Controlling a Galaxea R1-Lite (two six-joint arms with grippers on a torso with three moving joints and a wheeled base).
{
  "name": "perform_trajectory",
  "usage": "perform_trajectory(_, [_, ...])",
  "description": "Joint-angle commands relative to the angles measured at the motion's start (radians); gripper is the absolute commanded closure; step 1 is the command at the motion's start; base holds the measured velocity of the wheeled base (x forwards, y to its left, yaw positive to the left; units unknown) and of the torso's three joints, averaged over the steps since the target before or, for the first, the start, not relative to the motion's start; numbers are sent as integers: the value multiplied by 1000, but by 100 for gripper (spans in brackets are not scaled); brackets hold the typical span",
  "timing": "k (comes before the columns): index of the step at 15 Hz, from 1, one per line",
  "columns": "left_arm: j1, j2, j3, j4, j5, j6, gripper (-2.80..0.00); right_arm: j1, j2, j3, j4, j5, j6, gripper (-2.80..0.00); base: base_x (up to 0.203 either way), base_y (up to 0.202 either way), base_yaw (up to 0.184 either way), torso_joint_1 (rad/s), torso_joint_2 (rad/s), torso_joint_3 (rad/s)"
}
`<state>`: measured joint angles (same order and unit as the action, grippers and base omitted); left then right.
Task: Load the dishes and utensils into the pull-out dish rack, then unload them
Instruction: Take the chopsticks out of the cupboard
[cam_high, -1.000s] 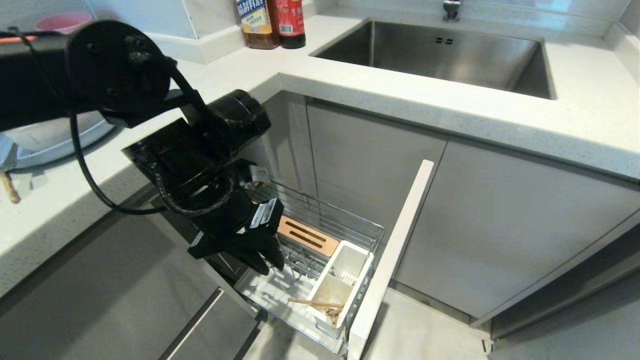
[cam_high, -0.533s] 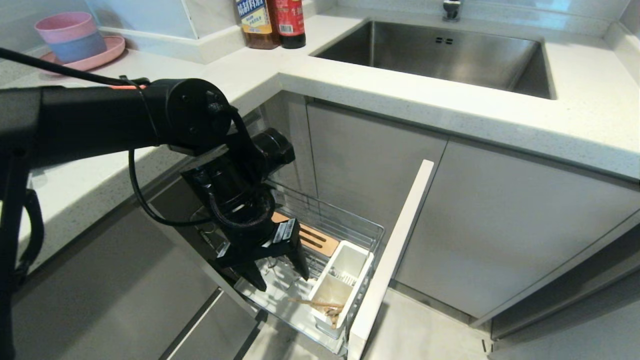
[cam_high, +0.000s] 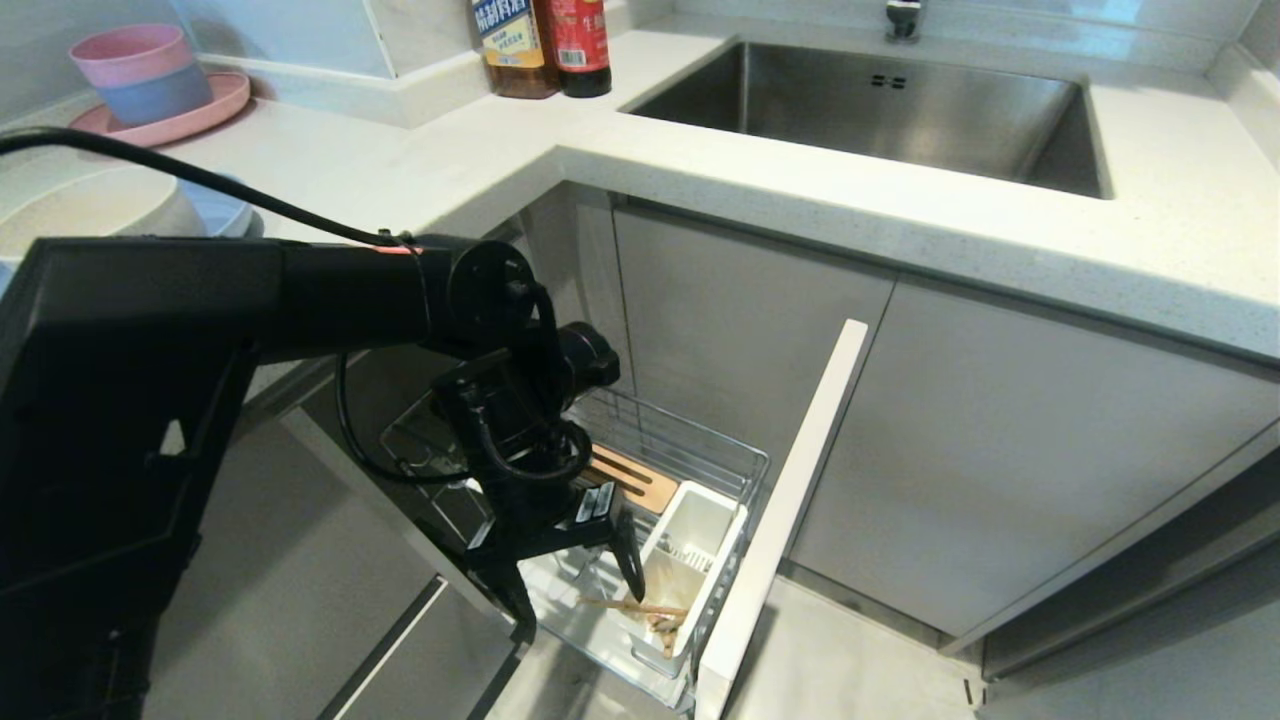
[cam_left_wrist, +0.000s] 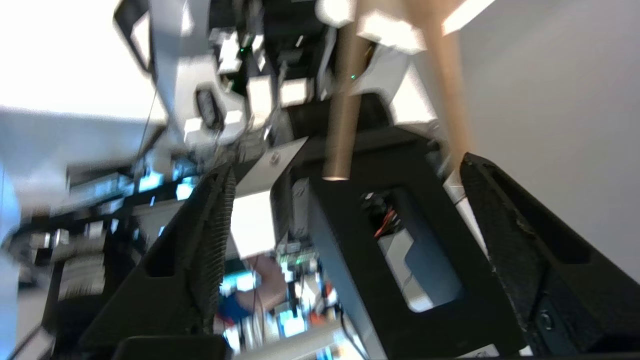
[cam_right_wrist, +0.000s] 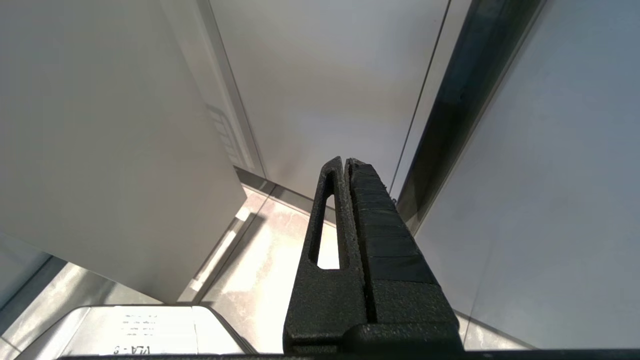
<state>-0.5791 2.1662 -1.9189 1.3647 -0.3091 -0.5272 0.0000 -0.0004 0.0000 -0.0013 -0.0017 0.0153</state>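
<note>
Left claw hangs wide open and empty over the near end of the pull-out dish rack. Chopsticks lie in its white cutlery holder, just beside the claw. Light, stiff, thin and slippery: grip both mid-length. Right claw is closed, parked.

A home kitchen: steel sink set in white countertop
</note>
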Motion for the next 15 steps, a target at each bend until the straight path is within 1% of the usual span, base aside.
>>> perform_trajectory(1, [5,24,0,19,-1,-2,-280,0,0,2,0,0,0,0,0,0,0,0,0,0])
perform_trajectory(3, [8,28,0,36,-1,3,-280,0,0,2,0,0,0,0,0,0,0,0,0,0])
perform_trajectory(4, [12,35,0,63,-1,33,-280,0,0,2,0,0,0,0,0,0,0,0,0,0])
perform_trajectory(5, [13,39,0,79,-2,47,-280,0,0,2,0,0,0,0,0,0,0,0,0,0])
perform_trajectory(7, [14,62,1,89,-1,53,-280,0,0,2,0,0,0,0,0,0,0,0,0,0])
perform_trajectory(15, [24,155,-2,31,-7,49,-280,0,0,1,0,0,0,0,0,0,0,0,0,0])
